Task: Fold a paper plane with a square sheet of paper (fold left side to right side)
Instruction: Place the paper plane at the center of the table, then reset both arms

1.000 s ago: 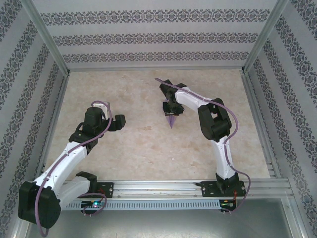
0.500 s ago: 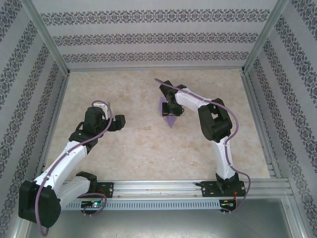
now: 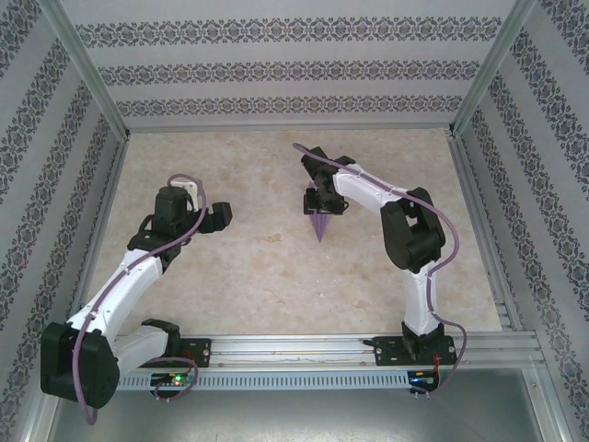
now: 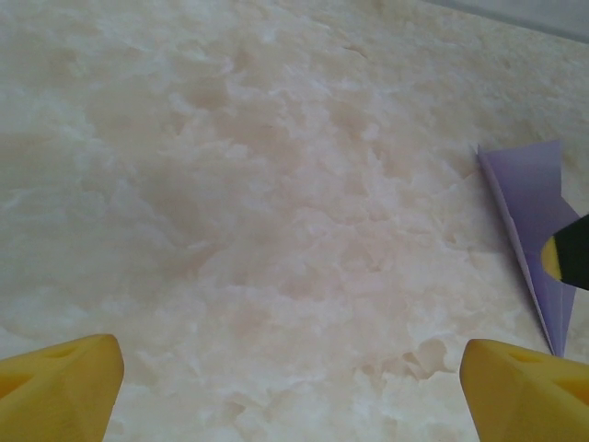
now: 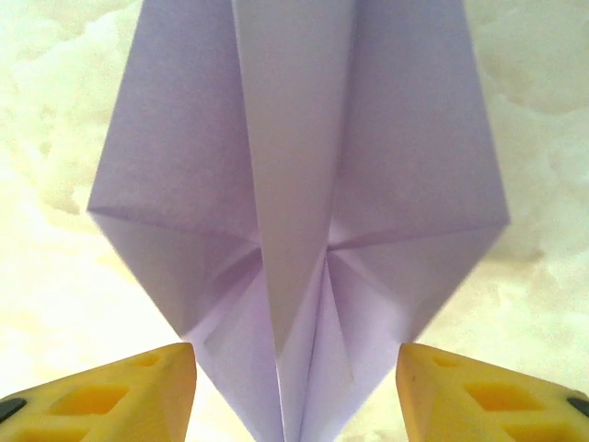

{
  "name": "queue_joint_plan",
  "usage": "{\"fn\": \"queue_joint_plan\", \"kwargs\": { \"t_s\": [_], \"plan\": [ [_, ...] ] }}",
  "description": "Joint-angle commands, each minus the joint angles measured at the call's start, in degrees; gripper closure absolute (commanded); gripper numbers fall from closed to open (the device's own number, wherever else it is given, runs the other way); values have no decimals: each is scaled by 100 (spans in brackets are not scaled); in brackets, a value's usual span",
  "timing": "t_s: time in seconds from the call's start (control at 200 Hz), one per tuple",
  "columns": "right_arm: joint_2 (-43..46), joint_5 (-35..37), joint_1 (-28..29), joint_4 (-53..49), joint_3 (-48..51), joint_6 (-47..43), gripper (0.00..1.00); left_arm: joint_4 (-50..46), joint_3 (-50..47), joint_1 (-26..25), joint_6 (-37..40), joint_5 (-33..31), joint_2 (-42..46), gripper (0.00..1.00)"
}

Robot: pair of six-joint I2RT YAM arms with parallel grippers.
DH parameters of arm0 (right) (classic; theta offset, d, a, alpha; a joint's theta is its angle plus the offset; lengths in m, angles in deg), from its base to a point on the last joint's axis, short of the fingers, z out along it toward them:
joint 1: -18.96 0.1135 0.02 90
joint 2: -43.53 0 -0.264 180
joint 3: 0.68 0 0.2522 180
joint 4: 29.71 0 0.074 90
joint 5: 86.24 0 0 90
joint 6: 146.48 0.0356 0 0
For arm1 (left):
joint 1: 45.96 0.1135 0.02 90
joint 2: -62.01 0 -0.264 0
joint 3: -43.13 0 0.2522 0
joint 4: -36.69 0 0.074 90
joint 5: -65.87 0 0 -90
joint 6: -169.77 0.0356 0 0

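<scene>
Straddling the paper plane (image 3: 318, 224) in the middle of the bench (image 3: 276, 276), the right arm's fingers (image 5: 120, 391) stand wide, one on each side of its long axis; its nose points toward the arm bases. The left arm's fingers (image 4: 60, 382), even wider, sit well apart to its left.

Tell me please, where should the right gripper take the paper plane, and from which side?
Probably the middle fold running along the paper plane, taken from above. The plane lies flat on the table, so its edges give little to pinch; the open right gripper straddles that fold.
</scene>
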Motion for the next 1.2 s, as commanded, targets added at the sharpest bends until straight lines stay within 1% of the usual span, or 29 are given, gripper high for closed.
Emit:
{"fn": "queue_joint_plan", "kwargs": {
  "t_s": [0.0,0.07,0.155,0.27,0.34,0.39,0.47,0.555,0.61,0.67,0.73,0.77,0.834,0.959,1.079,1.159,1.194],
  "plan": [
    [553,332,82,-200,198,-5,38,65,178,210,-161,193,3,4],
    [990,512,91,-197,427,-89,35,83,149,343,-182,165,83,2],
    [1649,817,84,-66,844,-256,28,111,103,501,-136,-28,213,0],
    [2683,1311,-14,295,1622,-584,16,312,-76,699,23,-597,425,1],
    [3342,1640,-221,693,2223,-805,7,586,-274,796,169,-1020,542,0],
    [3813,1726,-453,1075,2704,-981,3,845,-448,844,299,-1297,582,0],
    [4533,1707,-946,1951,3542,-1316,2,1312,-703,879,641,-1748,578,0],
    [5192,1286,-1596,3136,4510,-1731,2,1793,-939,912,944,-2113,440,0],
    [5539,968,-1905,4200,5269,-2149,2,2016,-1023,950,1095,-2181,292,0],
    [5788,1032,-2074,5511,6099,-2468,2,2224,-1111,1012,1140,-2159,107,1],
    [5835,1071,-2247,6550,6671,-2591,2,2493,-1214,1091,1133,-1995,-79,1],
    [5759,983,-2372,7004,6889,-2606,2,2719,-1293,1123,1149,-1878,-193,0],
    [5518,774,-2533,7428,7041,-2680,2,3112,-1443,1149,1171,-1688,-379,1],
    [4826,474,-2624,8336,7186,-2813,2,3798,-1633,1178,1259,-1304,-839,1],
    [4127,223,-2651,9248,7199,-2916,2,4995,-1908,1196,1329,-884,-1401,1],
    [3770,118,-2678,9591,7185,-2987,2,5786,-2053,1205,1449,-653,-1825,1],
    [3622,8,-2706,9638,7157,-2994,2,5801,-2020,1213,1528,-565,-1893,1]
  ]
}}
